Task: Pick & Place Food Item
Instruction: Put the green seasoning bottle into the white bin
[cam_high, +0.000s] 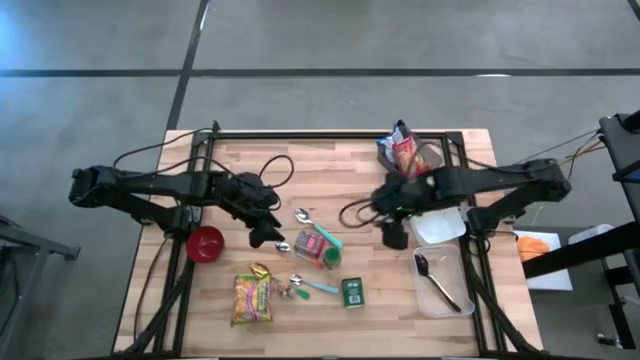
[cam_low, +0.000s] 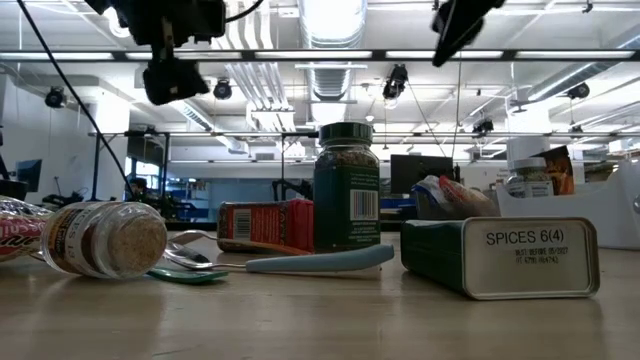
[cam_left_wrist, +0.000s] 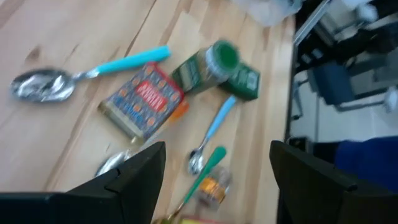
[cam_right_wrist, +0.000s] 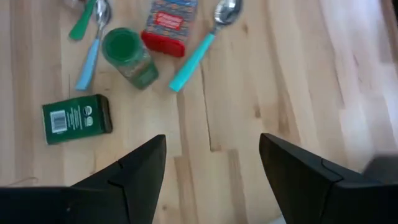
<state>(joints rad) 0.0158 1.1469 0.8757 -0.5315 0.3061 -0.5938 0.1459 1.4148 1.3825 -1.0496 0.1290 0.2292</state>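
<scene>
Food items lie in the table's middle: a red box (cam_high: 308, 243) lying flat, a green-lidded jar (cam_high: 330, 256) upright beside it, a green spice tin (cam_high: 352, 292) on its side, a small jar (cam_low: 100, 238) on its side, and a yellow noodle packet (cam_high: 252, 298) lying flat. My left gripper (cam_high: 266, 236) hangs open above the table just left of the red box (cam_left_wrist: 144, 99). My right gripper (cam_high: 396, 236) hangs open right of the group, over bare wood, with the jar (cam_right_wrist: 127, 56) and tin (cam_right_wrist: 76, 118) ahead of it. Neither holds anything.
A red bowl (cam_high: 205, 243) sits at the left. Two clear containers (cam_high: 441, 226) stand at the right, one holding a black spoon (cam_high: 434, 280). A snack bag (cam_high: 404, 153) stands at the far edge. Several teal-handled spoons (cam_high: 318, 236) lie among the items.
</scene>
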